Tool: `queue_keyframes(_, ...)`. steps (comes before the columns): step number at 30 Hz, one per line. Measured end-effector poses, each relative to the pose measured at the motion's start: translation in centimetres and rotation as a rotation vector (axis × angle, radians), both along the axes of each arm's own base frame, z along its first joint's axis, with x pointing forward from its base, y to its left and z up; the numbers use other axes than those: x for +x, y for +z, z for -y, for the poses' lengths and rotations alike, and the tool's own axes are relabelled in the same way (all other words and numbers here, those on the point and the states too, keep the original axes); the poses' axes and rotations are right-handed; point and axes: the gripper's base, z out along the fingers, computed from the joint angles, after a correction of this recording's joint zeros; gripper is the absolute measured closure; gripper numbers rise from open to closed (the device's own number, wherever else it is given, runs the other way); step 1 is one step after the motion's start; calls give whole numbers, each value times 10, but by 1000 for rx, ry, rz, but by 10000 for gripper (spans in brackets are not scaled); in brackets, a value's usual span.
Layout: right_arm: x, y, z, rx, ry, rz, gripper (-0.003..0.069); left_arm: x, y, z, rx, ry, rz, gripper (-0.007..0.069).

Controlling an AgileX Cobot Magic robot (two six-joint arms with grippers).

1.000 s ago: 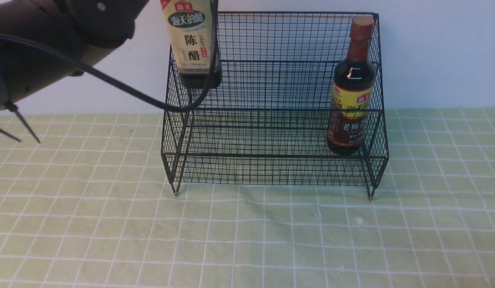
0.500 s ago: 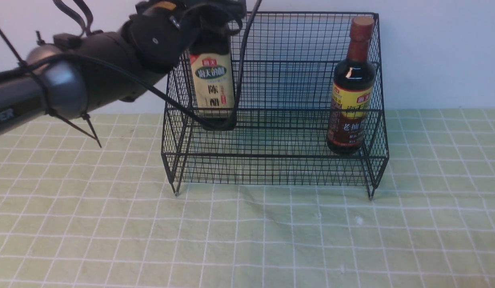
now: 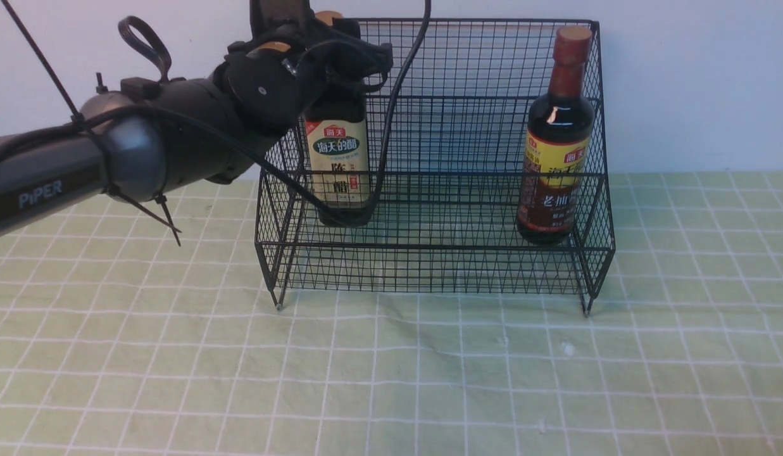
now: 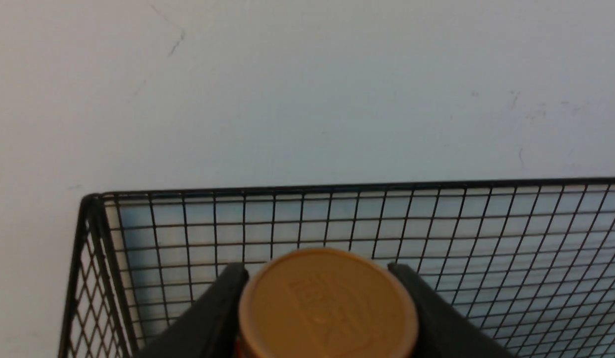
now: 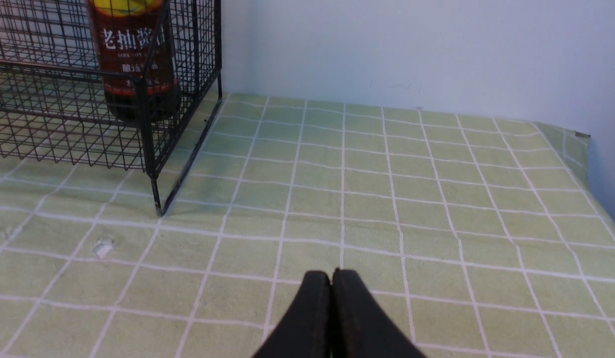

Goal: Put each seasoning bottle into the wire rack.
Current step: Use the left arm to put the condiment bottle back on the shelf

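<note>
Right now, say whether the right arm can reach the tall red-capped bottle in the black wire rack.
Probably, from above only: the black wire rack's mesh side separates the shut right tool from that bottle.

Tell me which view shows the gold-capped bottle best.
Front view: the bottle shows its beige label and dark body, upright inside the rack. Left wrist view gives only its cap between the fingers. Right wrist view misses it.

We see the wire rack [image 3: 429,266] open on top, w/ a wide gap mid-rack btw the squarish bottle [image 3: 338,164] at its left side — left gripper [image 4: 317,271] clamped on its top, cable [image 3: 384,152] looping down beside it — and the round bottle [image 3: 556,158] in the right corner. Mesh walls block sideways entry.
</note>
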Motion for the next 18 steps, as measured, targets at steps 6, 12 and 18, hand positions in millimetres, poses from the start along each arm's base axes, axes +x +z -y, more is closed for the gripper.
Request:
queue_keyframes(6, 0, 0, 0, 0, 0, 0, 672, 0, -1, 2, 41, -30, -9, 317)
queue_keyframes(12, 0, 0, 0, 0, 0, 0, 672, 0, -1, 3, 60, -38, -9, 317)
queue_keyframes(18, 0, 0, 0, 0, 0, 0, 672, -1, 0, 3, 85, -49, -9, 314)
